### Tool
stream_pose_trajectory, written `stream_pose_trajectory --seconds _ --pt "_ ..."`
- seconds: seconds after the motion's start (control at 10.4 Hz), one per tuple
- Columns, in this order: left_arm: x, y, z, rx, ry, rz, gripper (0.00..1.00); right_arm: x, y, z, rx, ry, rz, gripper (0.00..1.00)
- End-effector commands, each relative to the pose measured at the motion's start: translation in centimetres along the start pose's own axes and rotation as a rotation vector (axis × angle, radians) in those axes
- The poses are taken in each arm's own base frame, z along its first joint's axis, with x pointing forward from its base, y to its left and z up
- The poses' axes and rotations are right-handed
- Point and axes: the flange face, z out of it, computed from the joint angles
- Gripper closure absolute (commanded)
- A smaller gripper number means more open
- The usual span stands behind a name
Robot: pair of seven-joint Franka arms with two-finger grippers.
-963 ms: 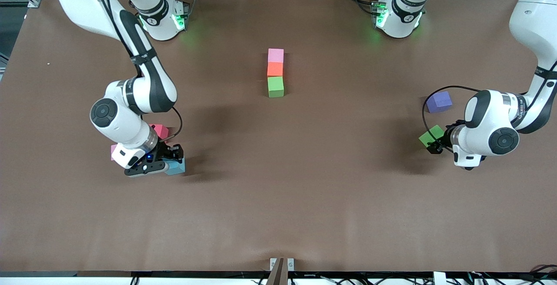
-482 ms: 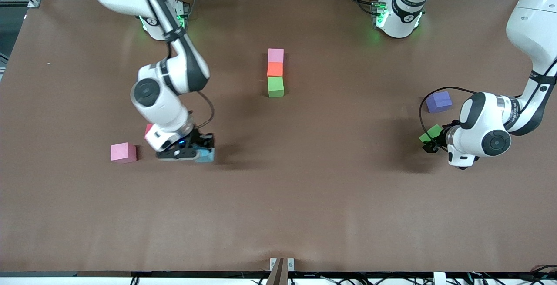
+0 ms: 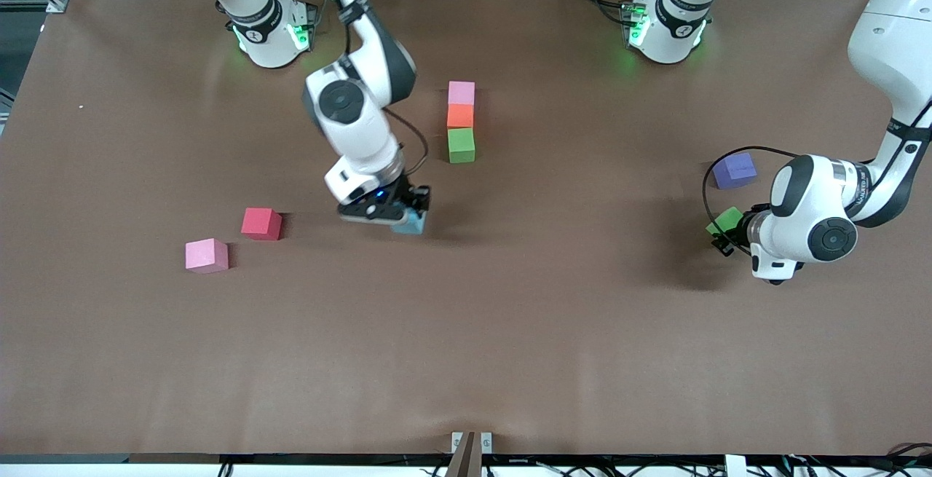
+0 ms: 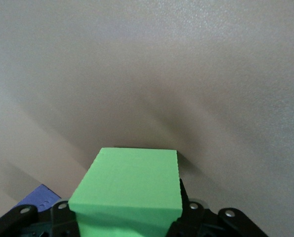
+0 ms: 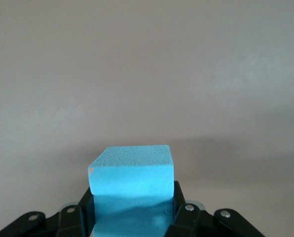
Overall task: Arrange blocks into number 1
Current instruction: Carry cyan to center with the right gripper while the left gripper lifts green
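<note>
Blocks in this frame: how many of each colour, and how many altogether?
Pink: 2
Orange: 1
Green: 2
Sky blue: 1
Red: 1
Purple: 1
Total: 8 blocks

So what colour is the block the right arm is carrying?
Sky blue block, held in the right gripper; the right wrist view shows it best.
</note>
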Motion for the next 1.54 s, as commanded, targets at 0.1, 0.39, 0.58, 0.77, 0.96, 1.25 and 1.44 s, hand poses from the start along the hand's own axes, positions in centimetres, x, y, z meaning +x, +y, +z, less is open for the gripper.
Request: stream_pose_trajectory --seconds 0.1,0.39,0.58,0.77,0.96,1.25,1.44 --pt "-1.9 2.5 -4.0 -0.016 0.090 0.058 1.00 -5.7 -3.7 -0.6 0.006 -0.017 0.063 0.39" --pt "-6.7 7.2 -7.6 -0.075 0.122 0.162 1.00 -10.3 -6.5 0.8 -0.010 -0.032 0.022 0.39" --pt "-10.8 10.5 -9.8 -0.118 0.134 0.262 1.00 -11.7 -7.2 2.2 -0.028 -0.034 -0.007 0.39" --pt "-15.9 14.0 -10.1 -0.133 0.128 0.371 1.00 -12.2 -7.1 3.3 -0.048 -0.038 -0.028 0.39" --pt "-22.2 18.6 -10.4 -0.167 0.109 0.470 1.00 -12.3 -7.0 4.5 -0.064 -0.039 -0.033 0.39" --pt "-28.4 23.0 -10.3 -0.220 0.049 0.542 1.00 -12.6 -7.1 5.2 -0.069 -0.035 -0.038 0.39" --pt "-31.0 25.1 -9.7 -0.231 0.028 0.569 1.00 -13.0 -7.2 5.6 -0.074 -0.036 -0.043 0.39"
